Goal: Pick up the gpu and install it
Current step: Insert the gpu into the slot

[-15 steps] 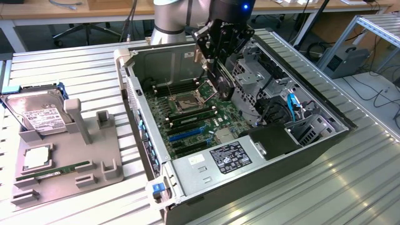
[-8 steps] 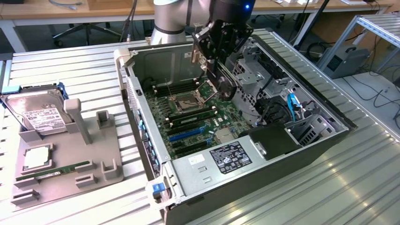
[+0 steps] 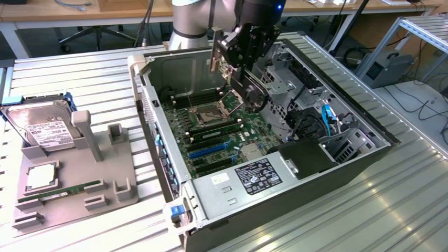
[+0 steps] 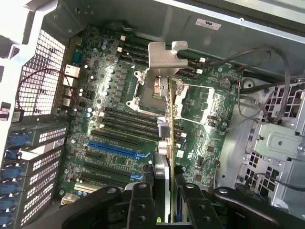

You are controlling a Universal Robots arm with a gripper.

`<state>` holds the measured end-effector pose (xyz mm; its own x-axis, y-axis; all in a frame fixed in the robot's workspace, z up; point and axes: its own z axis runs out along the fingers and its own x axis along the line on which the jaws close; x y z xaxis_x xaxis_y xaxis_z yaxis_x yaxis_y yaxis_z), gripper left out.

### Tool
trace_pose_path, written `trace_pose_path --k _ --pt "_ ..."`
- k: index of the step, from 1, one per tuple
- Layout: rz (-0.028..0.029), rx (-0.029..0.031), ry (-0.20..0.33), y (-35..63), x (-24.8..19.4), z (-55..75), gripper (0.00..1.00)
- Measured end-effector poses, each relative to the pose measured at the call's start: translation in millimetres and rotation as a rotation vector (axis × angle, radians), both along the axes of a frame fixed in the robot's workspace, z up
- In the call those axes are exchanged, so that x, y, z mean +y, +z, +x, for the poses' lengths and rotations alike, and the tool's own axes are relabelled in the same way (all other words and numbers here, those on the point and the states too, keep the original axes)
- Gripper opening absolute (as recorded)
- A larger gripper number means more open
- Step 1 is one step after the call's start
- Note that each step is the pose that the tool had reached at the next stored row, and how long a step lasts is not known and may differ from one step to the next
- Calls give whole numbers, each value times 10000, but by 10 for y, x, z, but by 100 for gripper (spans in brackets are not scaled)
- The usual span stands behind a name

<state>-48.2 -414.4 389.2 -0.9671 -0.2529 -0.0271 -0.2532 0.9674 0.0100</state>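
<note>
We are holding the gpu (image 4: pixel 165 129) edge-on above the motherboard (image 4: pixel 114 114), the tool (image 4: pixel 167 193) clamped across its near end.
We are judging the gpu light, stiff and fragile, best gripped by its bare board edges, clear of chips and contacts, its pale bracket (image 4: pixel 162 57) pointing away; in the exterior view it is hanging at two o'clock from the processor socket (image 3: pixel 210 112), inside the open case (image 3: pixel 150 113).

I look into an open computer case (image 3: pixel 148 100) on the slatted metal surface (image 3: pixel 77 73): bare motherboard (image 4: pixel 119 109), processor socket (image 4: pixel 143 93), one blue slot (image 4: pixel 114 145). Beside the case, on the exterior view's left, a grey holder (image 3: pixel 105 168) carries a hard drive (image 3: pixel 42 128), a processor (image 3: pixel 41 176) and a green memory stick (image 3: pixel 60 192).
</note>
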Motion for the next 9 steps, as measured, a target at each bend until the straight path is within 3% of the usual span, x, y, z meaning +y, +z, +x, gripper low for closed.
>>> trace_pose_path --k 9 --pt "0 0 269 0 0 0 27"
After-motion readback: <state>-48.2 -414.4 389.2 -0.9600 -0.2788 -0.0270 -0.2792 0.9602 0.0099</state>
